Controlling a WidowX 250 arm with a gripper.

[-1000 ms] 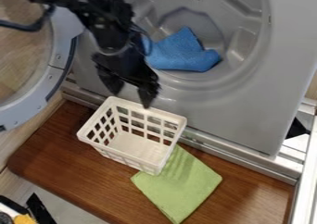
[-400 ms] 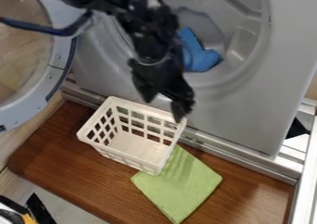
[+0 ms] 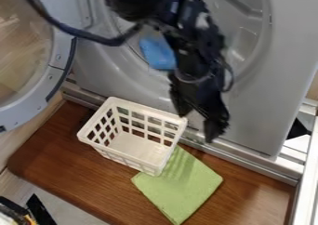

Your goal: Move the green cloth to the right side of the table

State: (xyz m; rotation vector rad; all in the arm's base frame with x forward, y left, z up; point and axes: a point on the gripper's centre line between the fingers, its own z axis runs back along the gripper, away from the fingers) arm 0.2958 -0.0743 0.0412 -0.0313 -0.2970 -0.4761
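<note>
While the gripper (image 3: 197,125) hangs in front of the grey machine (image 3: 261,108) with its jaws spread, the green cloth (image 3: 183,187) lies on the wooden surface (image 3: 68,163), right of the middle, partly hidden by the white basket (image 3: 122,157).

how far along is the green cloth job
Done: apparently nothing; the green cloth lies flat against the white basket, with brown tabletop to its right. In hand: nothing; the gripper hangs above the cloth, fingers apart. Left: the whole job, likely grasping the cloth, moving it right and releasing it.
</note>
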